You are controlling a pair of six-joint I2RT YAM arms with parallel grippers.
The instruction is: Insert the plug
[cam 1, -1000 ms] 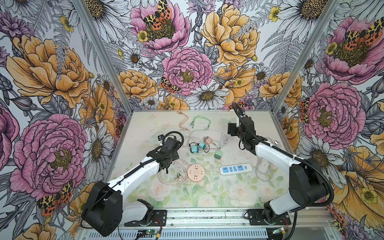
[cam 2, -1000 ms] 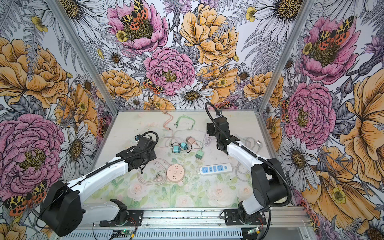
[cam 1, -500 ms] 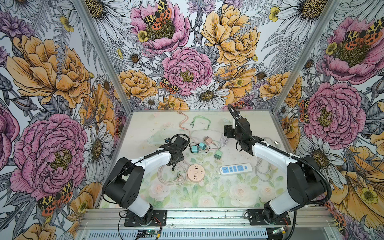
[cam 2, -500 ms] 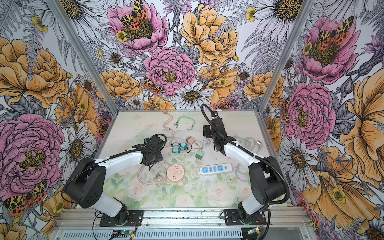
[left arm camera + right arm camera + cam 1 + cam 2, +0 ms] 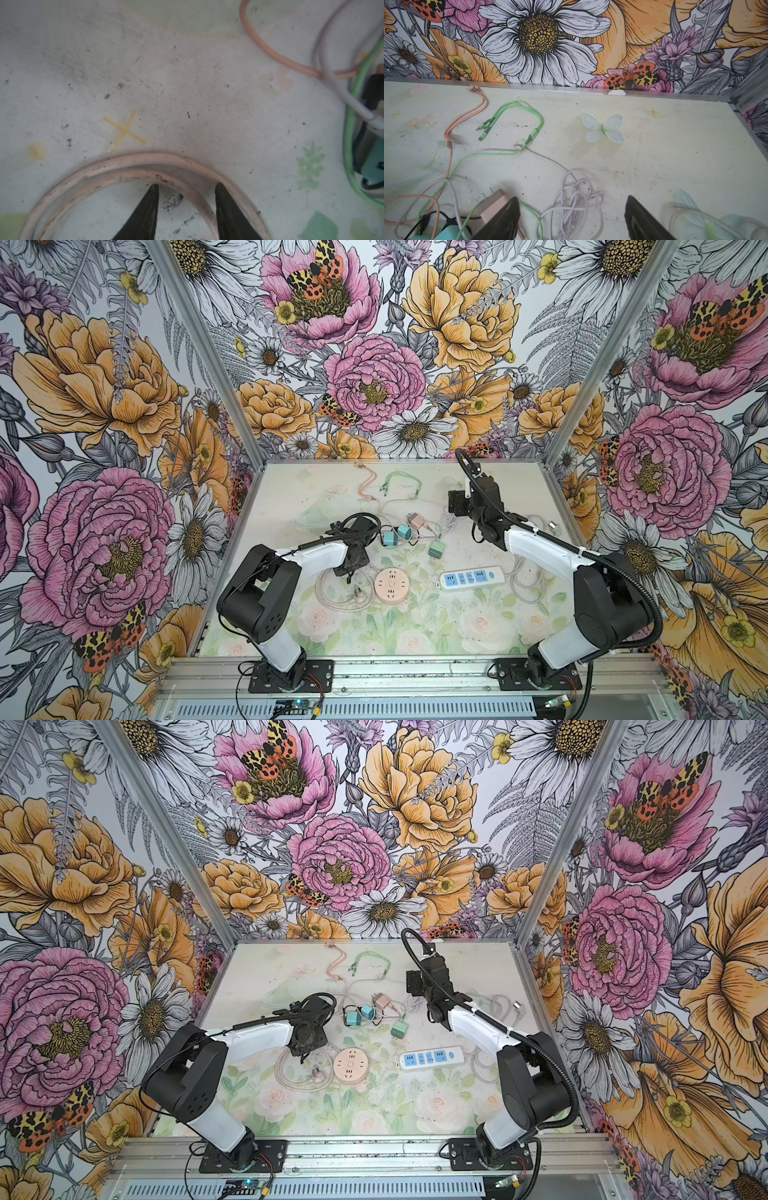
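A round pink socket [image 5: 392,585] [image 5: 351,1065] lies on the table, its pale pink cord [image 5: 133,164] coiled to its left. The cord's plug [image 5: 356,594] [image 5: 316,1074] rests inside the coil. My left gripper [image 5: 350,577] [image 5: 302,1056] points down at the coil's far edge. In the left wrist view my left gripper [image 5: 186,187] stands part open at the inner loop, gripping nothing. A white and blue power strip [image 5: 471,577] lies to the right. My right gripper [image 5: 456,505] [image 5: 572,200] hangs wide open over a white cable tangle [image 5: 575,199], next to a pink charger [image 5: 492,204].
Two teal chargers [image 5: 395,536] and a green charger [image 5: 436,549] lie mid-table among thin leads. A salmon lead [image 5: 467,118] and a green lead [image 5: 517,112] run toward the back wall. More white cord [image 5: 525,580] loops beside the power strip.
My left arm folded back and its gripper dropped toward the coiled pink cord, jaws narrowing. My right gripper drifted slightly left, still open.
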